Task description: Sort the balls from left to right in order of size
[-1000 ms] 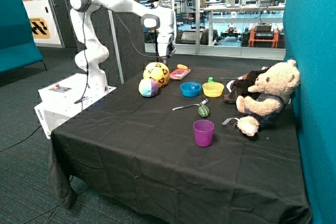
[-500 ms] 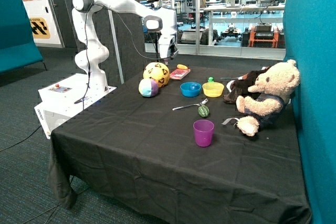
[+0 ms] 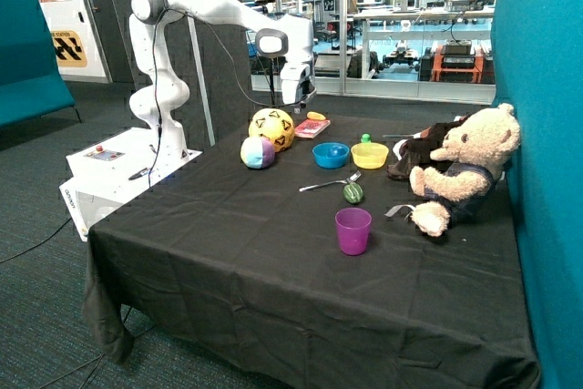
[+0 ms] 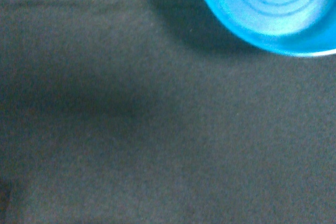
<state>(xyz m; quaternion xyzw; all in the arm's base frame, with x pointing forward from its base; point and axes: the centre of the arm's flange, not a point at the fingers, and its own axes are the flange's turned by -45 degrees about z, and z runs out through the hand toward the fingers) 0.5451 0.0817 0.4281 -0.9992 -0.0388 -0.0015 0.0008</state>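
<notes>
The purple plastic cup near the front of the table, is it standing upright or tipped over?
Upright. The purple plastic cup stands on its base on the black tablecloth, its open rim facing up.

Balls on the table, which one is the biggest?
The yellow ball with black triangles; the multicoloured ball touching it is smaller, the green striped one smallest.

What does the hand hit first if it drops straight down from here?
Probably bare black tablecloth. The wrist view, looking along the hand, is mostly cloth, with the blue bowl only at its edge. Depth is unclear, so it might graze the bowl's rim.
</notes>
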